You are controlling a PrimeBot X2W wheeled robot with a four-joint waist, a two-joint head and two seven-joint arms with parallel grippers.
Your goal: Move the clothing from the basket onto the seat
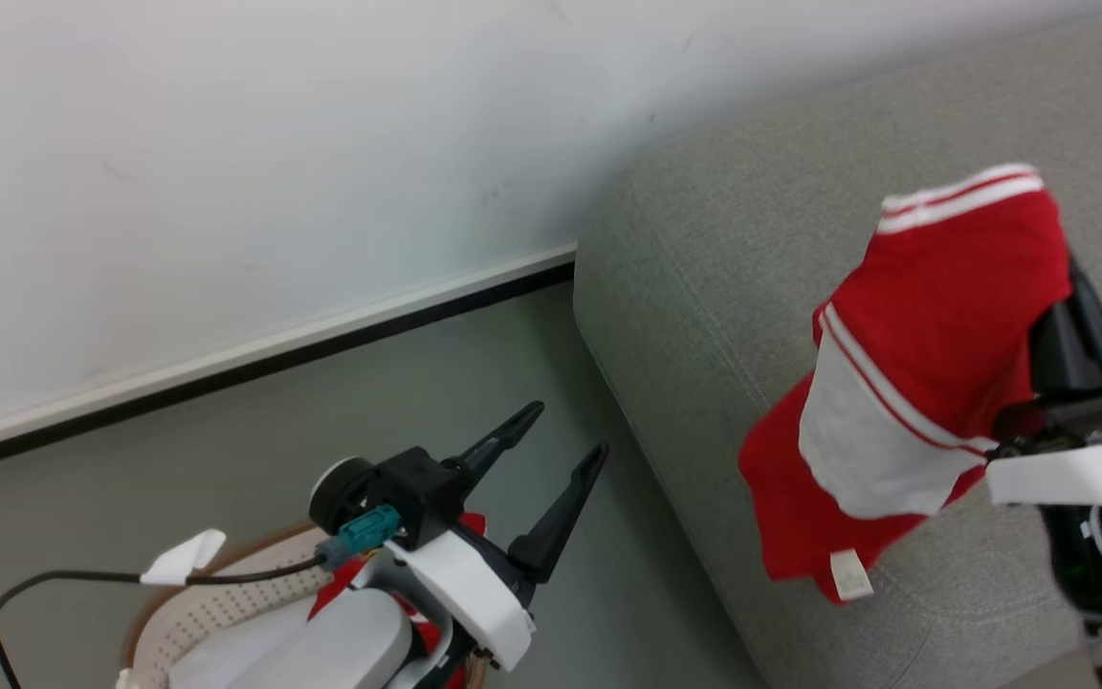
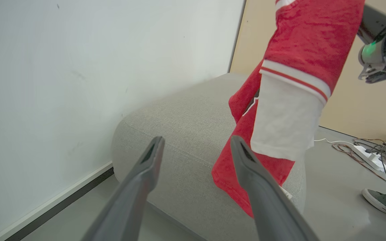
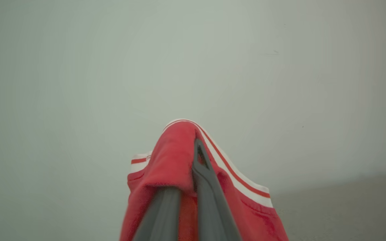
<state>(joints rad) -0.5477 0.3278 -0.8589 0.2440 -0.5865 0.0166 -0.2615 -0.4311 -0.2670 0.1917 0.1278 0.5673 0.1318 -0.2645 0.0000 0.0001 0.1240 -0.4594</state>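
Right hand (image 3: 189,155) clamped shut on red-and-white clothing (image 1: 934,335), which hangs over the grey seat (image 1: 704,287) near its rounded end. Left hand (image 1: 568,429), fingers spread and empty, hovers above the basket (image 1: 226,593).

Red clothing (image 1: 934,316) with white stripes; light-grey seat (image 1: 704,287); cream, tan-rimmed basket (image 1: 226,593).

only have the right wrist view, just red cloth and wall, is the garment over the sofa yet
observer: yes, the garment hangs from the shut right hand above the sofa end
operator: where's the left hand
observer: the left hand is open and empty, near the basket, pointing toward the sofa
operator: basket empty
observer: no, more red cloth shows in it
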